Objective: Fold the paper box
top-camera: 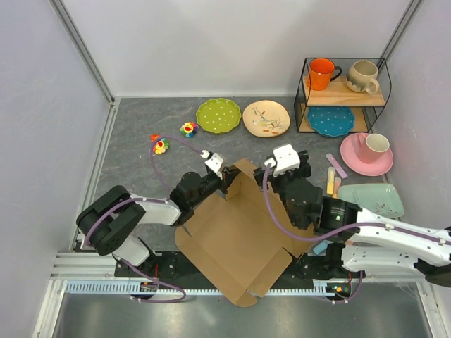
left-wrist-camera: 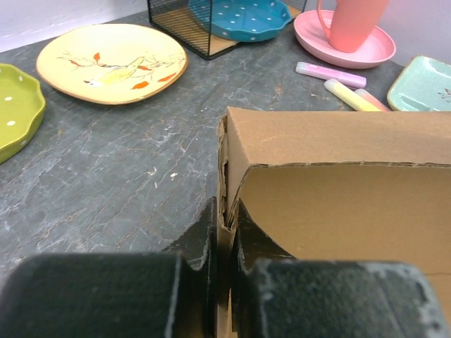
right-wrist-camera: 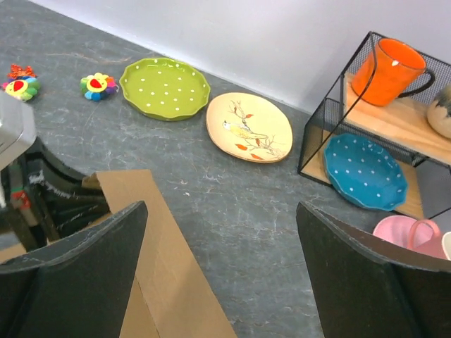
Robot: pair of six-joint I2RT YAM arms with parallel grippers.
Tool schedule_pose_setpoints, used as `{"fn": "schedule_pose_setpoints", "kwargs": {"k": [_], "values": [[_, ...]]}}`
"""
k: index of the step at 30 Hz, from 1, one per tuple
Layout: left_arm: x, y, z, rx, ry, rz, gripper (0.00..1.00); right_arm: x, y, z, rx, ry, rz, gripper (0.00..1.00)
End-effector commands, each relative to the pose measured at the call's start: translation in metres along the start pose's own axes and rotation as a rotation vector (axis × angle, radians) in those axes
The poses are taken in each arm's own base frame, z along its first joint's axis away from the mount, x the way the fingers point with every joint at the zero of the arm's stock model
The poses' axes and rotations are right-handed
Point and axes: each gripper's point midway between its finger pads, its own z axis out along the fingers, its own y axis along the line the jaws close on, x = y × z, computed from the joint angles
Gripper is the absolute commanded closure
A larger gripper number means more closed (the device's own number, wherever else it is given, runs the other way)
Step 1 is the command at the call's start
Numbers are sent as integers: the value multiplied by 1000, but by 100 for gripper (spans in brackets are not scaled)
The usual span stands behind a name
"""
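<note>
By my reading the folding is at an early stage. The plain brown corrugated-cardboard paper box (top-camera: pixel 236 239) lies mostly as a flat die-cut sheet at the near middle of the surface, between the two arms, with its near corner reaching over the front metal rail (top-camera: pixel 106 264). Only the far side stands up, as a wall with a folded-over top and a folded-up corner tab by the left hand; the other walls, flaps and tabs look unfolded. The left hand (left-wrist-camera: pixel 224 220) is pressed together on that wall's corner edge, pinching the cardboard. The right hand (right-wrist-camera: pixel 222 282) hovers above the box's far edge with fingers spread wide, gripping nothing. The dark grey stone-patterned surface (top-camera: pixel 137 141) also carries a green dotted plate (top-camera: pixel 218 115), a cream bird-painted plate (top-camera: pixel 266 117), a black wire rack (top-camera: pixel 304 98) holding mugs and a blue plate, a pink cup (top-camera: pixel 371 146) on a saucer, a mint tray (top-camera: pixel 370 201), chalk sticks (left-wrist-camera: pixel 350 95) and small flower toys (top-camera: pixel 188 129). Pale walls with aluminium framing enclose it.
</note>
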Motion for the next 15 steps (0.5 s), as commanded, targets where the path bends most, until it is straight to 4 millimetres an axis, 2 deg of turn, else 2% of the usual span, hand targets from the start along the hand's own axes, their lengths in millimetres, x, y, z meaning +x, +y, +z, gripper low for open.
{"fn": "schedule_pose_setpoints", "kwargs": {"k": [1, 2, 3, 4, 6, 7, 8, 11, 15], "values": [[13, 9, -10, -92, 29, 30, 98, 6, 21, 22, 3, 42, 71, 12], [15, 10, -11, -104, 25, 35, 98, 14, 29, 31, 1, 68, 69, 16], [16, 7, -11, -102, 26, 35, 98, 12, 33, 37, -6, 71, 93, 27], [17, 7, -11, -110, 27, 34, 98, 14, 40, 42, -29, 81, 105, 32], [19, 8, -13, -140, 30, 30, 98, 22, 38, 59, -11, 108, 142, 46], [20, 10, -14, -157, 31, 26, 98, 25, 46, 65, -54, 119, 167, 47], [21, 13, -16, -186, 33, 20, 96, 33, 40, 75, -36, 140, 175, 48], [27, 12, -19, -214, 43, 7, 87, 50, 49, 87, -57, 181, 163, 48], [31, 8, -23, -219, 51, -8, 73, 76, 65, 93, -90, 234, 123, 49]]}}
